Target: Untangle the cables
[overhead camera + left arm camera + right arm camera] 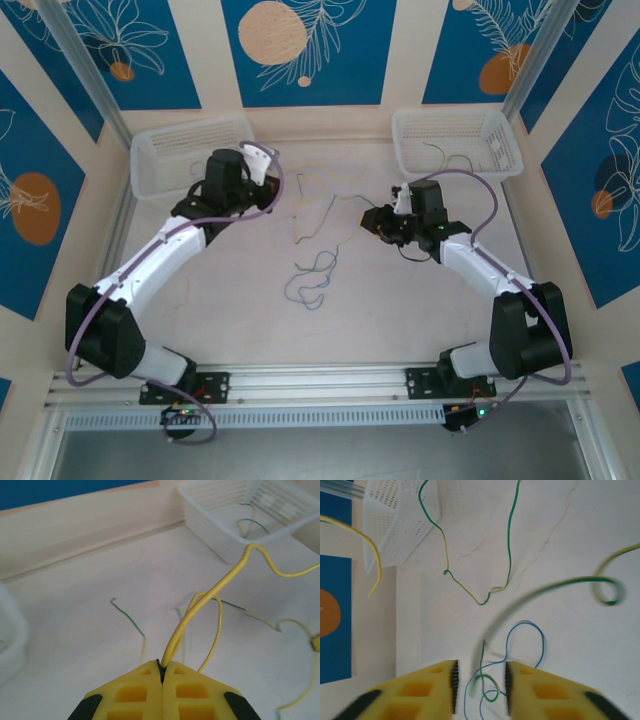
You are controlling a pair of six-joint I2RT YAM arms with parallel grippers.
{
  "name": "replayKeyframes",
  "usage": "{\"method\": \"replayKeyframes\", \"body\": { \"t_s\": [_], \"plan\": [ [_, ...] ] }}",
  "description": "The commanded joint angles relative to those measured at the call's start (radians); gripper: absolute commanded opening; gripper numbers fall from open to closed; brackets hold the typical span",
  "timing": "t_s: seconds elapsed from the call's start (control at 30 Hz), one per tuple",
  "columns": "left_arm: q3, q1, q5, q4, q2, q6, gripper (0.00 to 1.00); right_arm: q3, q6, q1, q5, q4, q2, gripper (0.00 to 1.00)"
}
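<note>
Left basket (150, 165) sits at the far left.

Left gripper (161, 672): jaws clenched on the yellow cable (215, 590), strand pinched right at the fingertip seam. From the jaws this cable rises up and away to the right, towards the right basket (505, 150). Its long axis runs roughly left to right across the far half of the table.

Table centre: the green cable (509, 540) runs far to near, and the blue cable (508, 640) loops nearer the arms. In the right wrist view the two cross each other. Whether the yellow one is also caught there I cannot tell.

Right gripper (480, 680): jaws released, gap only partly open. Blue and green strands lie on the table, well beyond the fingers, at the crossing. Another green arc close to the lens is too blurred to place.

Judgement: the crossing lies on the table, beyond the right gripper's open jaws, so that arm is the nearer one. The left arm only anchors the yellow end. The next move depends on closing on one strand, not both.
</note>
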Motion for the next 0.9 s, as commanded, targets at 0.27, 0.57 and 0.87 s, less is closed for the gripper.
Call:
{"method": "replayKeyframes", "body": {
  "t_s": [0.27,0.57,0.87],
  "plan": [
    [-0.068,-0.084,0.003,-0.116,-0.082,0.170,0.00,-0.041,-0.108,-0.037,0.414,-0.172,-0.349,0.67],
    [-0.035,-0.148,0.206,-0.206,-0.089,0.328,0.00,-0.053,-0.358,0.043,0.177,-0.009,-0.504,0.69],
    [-0.015,-0.183,0.320,-0.224,-0.109,0.380,0.00,0.154,-0.679,0.262,-0.072,-0.228,-0.297,0.68]
  ]
}}
